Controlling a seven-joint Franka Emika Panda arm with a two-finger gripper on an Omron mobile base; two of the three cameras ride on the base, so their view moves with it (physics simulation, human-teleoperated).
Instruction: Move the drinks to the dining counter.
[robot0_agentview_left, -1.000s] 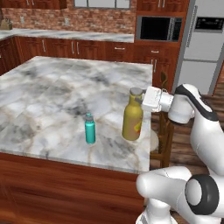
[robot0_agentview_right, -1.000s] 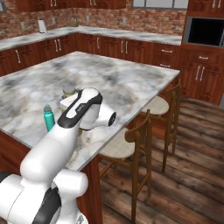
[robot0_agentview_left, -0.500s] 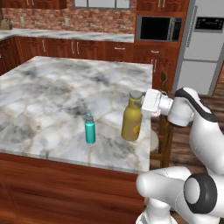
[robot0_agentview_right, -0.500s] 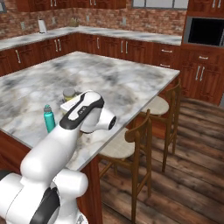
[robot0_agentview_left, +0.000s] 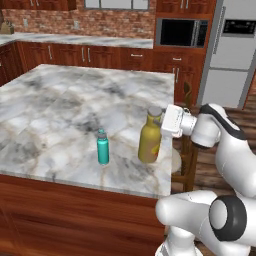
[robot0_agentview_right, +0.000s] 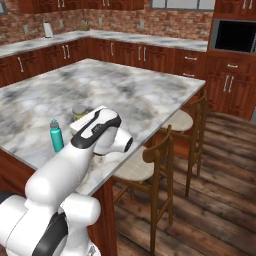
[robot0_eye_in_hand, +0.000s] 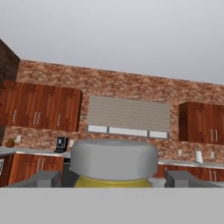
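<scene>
A tall mustard-yellow bottle (robot0_agentview_left: 149, 142) with a grey cap (robot0_eye_in_hand: 113, 157) stands upright near the right edge of the dining counter (robot0_agentview_left: 60, 100), its base at or just above the marble. My gripper (robot0_agentview_left: 157, 119) reaches in sideways at its neck and is shut on it, a fingertip (robot0_eye_in_hand: 46, 178) on each side in the hand view. From the right base view the hand covers most of the bottle, leaving the cap (robot0_agentview_right: 79, 110) visible. A shorter teal bottle (robot0_agentview_left: 103, 148) (robot0_agentview_right: 56, 136) stands free on the same counter (robot0_agentview_right: 125, 85), a short way left of the yellow one.
Wooden chairs (robot0_agentview_right: 150, 165) (robot0_agentview_right: 192, 115) line the counter's right side, right beside my arm. The narrow worktop (robot0_agentview_left: 75, 39) runs along the brick wall behind, with a microwave (robot0_agentview_left: 180, 32) and a fridge (robot0_agentview_left: 230, 55) at the back right.
The gripper and the yellow bottle have come down together a little onto the counter. The teal bottle has stayed put.
</scene>
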